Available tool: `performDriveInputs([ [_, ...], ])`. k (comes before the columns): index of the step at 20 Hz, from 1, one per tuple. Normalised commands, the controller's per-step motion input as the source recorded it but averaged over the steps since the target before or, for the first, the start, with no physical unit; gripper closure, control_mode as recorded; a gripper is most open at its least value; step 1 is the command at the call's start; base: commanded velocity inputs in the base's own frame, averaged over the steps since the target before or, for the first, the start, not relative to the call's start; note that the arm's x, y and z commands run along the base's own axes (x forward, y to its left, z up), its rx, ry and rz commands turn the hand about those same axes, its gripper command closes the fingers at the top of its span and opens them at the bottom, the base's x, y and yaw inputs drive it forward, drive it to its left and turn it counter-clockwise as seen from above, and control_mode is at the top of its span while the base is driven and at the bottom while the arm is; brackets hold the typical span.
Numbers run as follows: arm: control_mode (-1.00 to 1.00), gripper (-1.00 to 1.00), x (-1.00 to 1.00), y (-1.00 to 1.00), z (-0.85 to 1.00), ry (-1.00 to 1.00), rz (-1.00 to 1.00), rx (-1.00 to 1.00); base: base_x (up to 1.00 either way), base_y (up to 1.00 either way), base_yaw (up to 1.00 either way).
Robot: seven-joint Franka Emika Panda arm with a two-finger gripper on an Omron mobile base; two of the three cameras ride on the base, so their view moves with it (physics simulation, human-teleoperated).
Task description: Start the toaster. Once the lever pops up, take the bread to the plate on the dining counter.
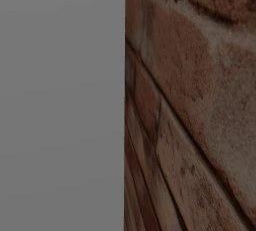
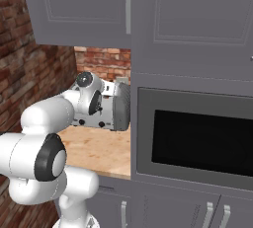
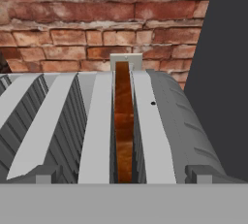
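Room: simulated kitchen; red-brown brick wall [image 3: 97,19] behind the work area and along the left side in the right base view; grey upper cabinets [image 2: 84,10] overhead
Left base view: flat grey panel [image 1: 60,100] on the left half; brick surface at close range on the right half
Counter: light wood-topped counter [image 2: 101,150] under the upper cabinets; grey cabinet doors with handles below it
Oven: built-in unit with dark glass door [image 2: 202,140] in a grey tall cabinet, just right of the counter
Toaster: grey ribbed toaster [image 3: 160,121] standing on the counter against the brick wall; seen from above in the hand view, with several long slots running away from the camera; in the right base view partly hidden behind the arm
Bread: tan-brown slice [image 3: 124,126] standing on edge inside one slot of the toaster, right of centre; top edge visible along the slot
Arm: white arm [image 2: 44,138] rising from lower left in the right base view, reaching toward the toaster
Gripper: positioned above the toaster; jaws spread wide; holding nothing; fingertips not clearly distinguishable
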Motion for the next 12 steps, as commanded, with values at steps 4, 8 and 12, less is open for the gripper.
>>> performDriveInputs([
  [4, -1.0, -1.0, 0.0, 0.0, 0.0, 0.0, 0.0, 0.0, 0.0, 0.0, 0.0],
  [8, -1.0, -1.0, 0.0, 0.0, 0.0, 0.0, 0.0, 0.0, 0.0, 0.0, 0.0],
  [12, -1.0, -1.0, 0.0, 0.0, 0.0, 0.0, 0.0, 0.0, 0.0, 0.0, 0.0],
])
